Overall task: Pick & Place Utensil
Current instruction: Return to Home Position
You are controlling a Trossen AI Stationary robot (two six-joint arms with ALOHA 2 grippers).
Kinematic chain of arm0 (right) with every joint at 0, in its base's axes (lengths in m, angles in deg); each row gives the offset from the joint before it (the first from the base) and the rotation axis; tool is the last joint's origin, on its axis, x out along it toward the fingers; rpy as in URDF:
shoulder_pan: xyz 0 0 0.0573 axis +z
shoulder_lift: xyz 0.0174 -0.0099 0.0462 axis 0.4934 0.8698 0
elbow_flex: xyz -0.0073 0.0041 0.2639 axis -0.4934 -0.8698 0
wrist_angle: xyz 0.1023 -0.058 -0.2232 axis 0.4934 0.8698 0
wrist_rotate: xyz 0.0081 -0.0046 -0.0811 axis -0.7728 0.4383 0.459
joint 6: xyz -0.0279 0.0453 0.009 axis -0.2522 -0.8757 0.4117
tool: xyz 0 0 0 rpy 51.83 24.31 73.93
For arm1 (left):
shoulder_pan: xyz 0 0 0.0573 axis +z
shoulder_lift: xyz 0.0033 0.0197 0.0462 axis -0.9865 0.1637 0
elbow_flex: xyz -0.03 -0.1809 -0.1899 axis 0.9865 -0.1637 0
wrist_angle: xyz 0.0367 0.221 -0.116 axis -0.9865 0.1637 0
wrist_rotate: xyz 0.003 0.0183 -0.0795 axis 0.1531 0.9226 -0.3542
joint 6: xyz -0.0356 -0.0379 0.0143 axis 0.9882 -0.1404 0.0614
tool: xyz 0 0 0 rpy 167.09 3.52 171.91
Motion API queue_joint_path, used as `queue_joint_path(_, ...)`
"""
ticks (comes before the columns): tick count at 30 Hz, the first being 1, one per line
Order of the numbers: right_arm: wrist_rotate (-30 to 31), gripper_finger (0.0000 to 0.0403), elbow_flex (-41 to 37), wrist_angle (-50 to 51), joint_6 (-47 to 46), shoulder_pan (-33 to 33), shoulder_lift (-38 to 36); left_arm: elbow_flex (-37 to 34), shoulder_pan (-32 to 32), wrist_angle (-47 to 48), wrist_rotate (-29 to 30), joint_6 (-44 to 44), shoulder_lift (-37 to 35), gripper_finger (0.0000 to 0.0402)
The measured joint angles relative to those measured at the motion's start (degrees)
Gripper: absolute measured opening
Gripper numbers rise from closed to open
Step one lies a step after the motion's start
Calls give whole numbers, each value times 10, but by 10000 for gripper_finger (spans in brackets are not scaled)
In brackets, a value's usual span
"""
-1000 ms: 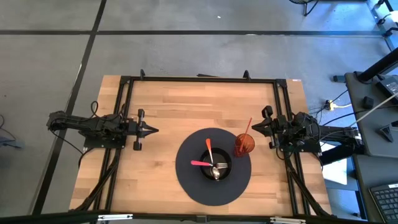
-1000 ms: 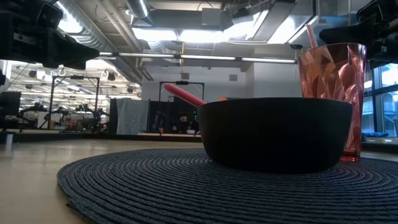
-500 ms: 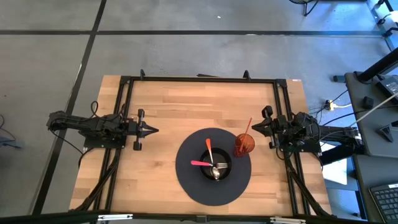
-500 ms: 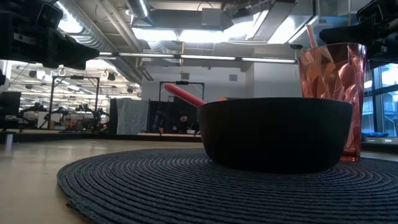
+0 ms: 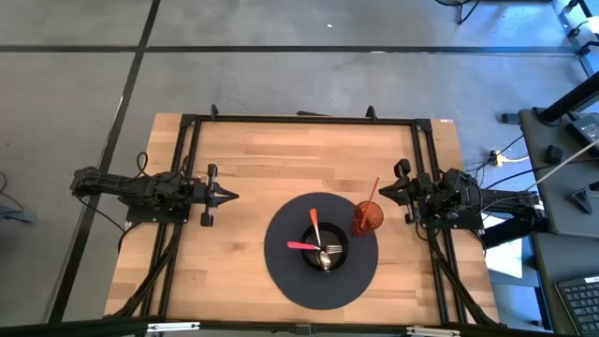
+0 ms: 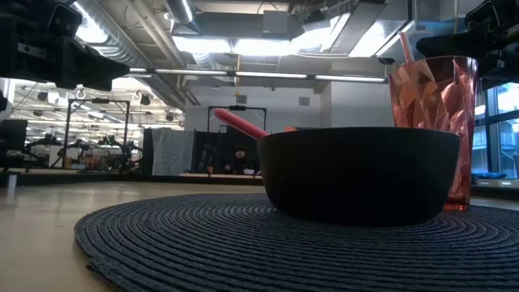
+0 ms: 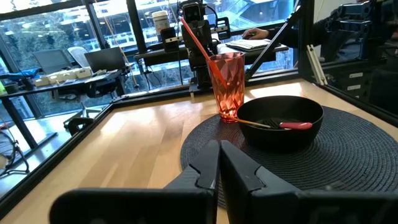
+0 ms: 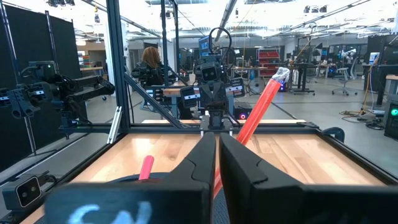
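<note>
Both arms sit drawn back at the desk's (image 5: pixel 243 154) side edges, well clear of the things. The left claw (image 5: pixel 232 196) hangs at the left side with its fingers closed together, holding nothing; the right claw (image 5: pixel 382 192) at the right side is likewise closed and empty. A round dark placemat (image 5: pixel 285 276) lies on the near half of the desk, right of centre. The black bowl (image 6: pixel 357 174) stands in its middle. In the bowl lie the orange spoon (image 5: pixel 314 225) and the pink fork (image 5: pixel 299 245) – the spoon's handle points far, the fork's handle points left over the rim. The orange cup (image 5: pixel 367 221) stands upright on the mat just beside the bowl, to its far right, and holds the orange straw (image 5: pixel 374 194), which leans up toward the right claw.
</note>
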Motion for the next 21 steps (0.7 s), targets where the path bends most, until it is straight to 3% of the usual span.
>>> queue_joint_path(21, 0, 23, 0, 0, 0, 0, 0, 0, 0, 0, 0, 0, 0, 7)
